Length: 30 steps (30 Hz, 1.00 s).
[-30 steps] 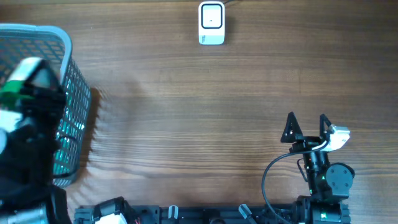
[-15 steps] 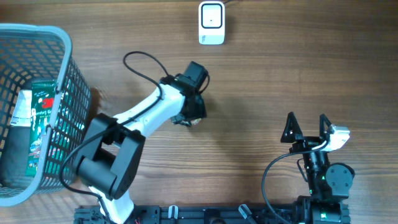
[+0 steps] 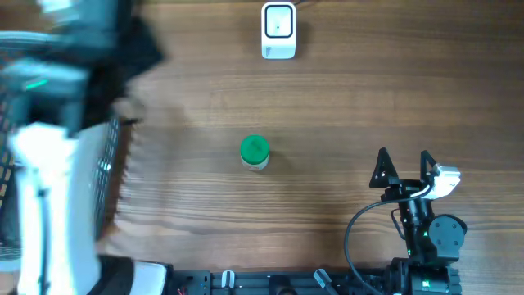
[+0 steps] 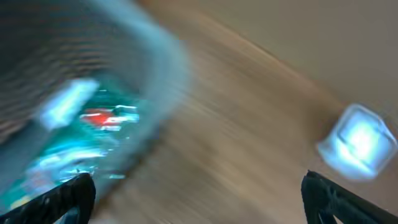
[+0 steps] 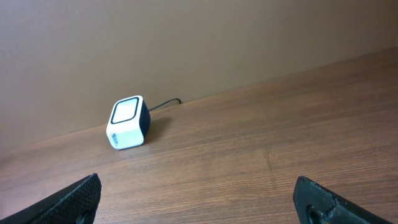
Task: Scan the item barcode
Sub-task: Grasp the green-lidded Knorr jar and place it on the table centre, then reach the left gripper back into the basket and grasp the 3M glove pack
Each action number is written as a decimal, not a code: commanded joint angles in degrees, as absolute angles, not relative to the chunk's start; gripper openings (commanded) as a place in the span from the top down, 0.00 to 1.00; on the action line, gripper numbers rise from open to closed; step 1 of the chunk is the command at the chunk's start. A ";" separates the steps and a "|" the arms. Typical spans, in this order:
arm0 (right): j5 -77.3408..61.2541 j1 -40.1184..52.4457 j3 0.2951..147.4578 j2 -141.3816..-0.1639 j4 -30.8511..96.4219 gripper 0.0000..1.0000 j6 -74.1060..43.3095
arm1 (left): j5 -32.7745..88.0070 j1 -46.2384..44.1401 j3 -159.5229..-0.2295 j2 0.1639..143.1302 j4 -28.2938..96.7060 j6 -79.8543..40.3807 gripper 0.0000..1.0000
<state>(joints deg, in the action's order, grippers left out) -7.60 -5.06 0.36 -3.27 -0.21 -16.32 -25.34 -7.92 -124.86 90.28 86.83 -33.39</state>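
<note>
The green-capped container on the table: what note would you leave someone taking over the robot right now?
Left gripper: open, empty, blurred over the basket.
Right gripper: open, empty, parked at the near right.
Green-capped container: standing in the middle, held by nothing, apart from the scanner at the far edge.
Done: container out of the basket.
Left: scan not confirmed; show its barcode to the scanner.

Left arm (image 3: 45, 188): motion-blurred, covering most of basket (image 3: 108, 176). Left wrist view: basket, scanner (image 4: 359, 140) smeared; contents unreadable.
</note>
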 commanded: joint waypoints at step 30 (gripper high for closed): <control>-7.22 -4.89 0.32 -3.07 -0.45 0.00 -16.69 | -3.53 31.88 -85.27 117.10 65.78 1.32 0.00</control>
<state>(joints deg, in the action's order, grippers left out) -7.44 -5.02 0.36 -3.27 -0.21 -16.45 -2.98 31.99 -87.50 114.67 66.32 -1.39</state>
